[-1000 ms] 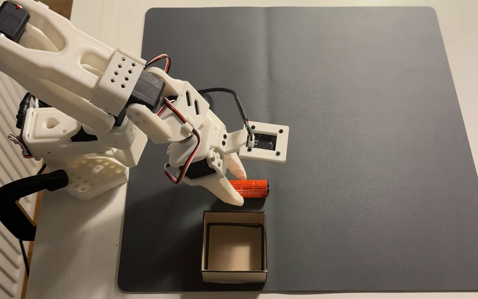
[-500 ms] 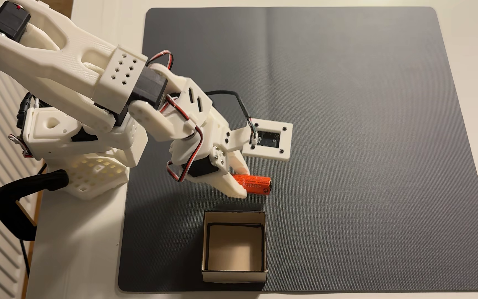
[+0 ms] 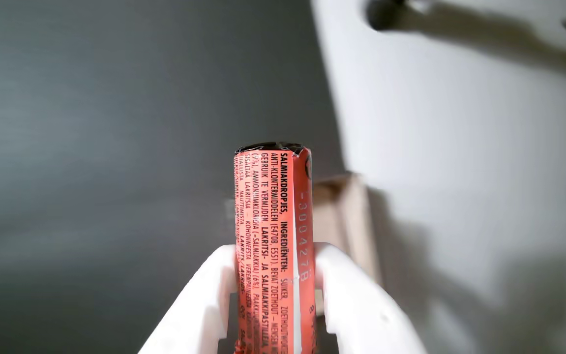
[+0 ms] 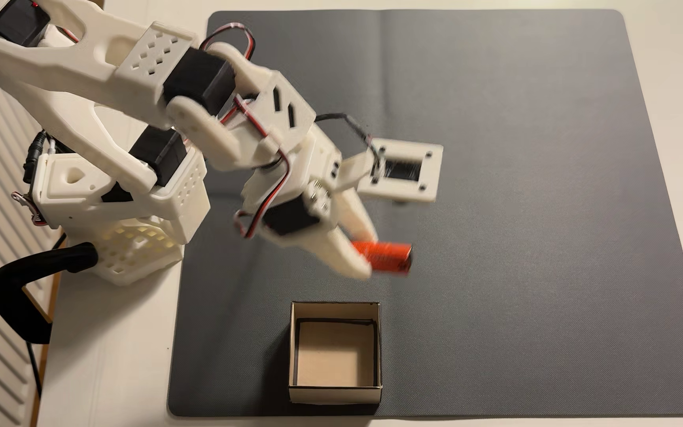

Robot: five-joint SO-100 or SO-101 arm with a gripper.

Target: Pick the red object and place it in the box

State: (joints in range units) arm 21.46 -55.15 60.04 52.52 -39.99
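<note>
My white plastic claw is clamped on the small orange-red printed cylinder, gripping one end, carried clear above the grey mat, so I can swing it over the near open cardboard box.

From my remote station, the fixed view shows bare mat between the raised gripper, closed on the red object, and the box. The box mouth stands open, its floor bare. Right and far side of the mat lie open. The arm's base blocks the left. In the wrist view, the object sticks out past the jaws; the box corner lies beyond it.
</note>
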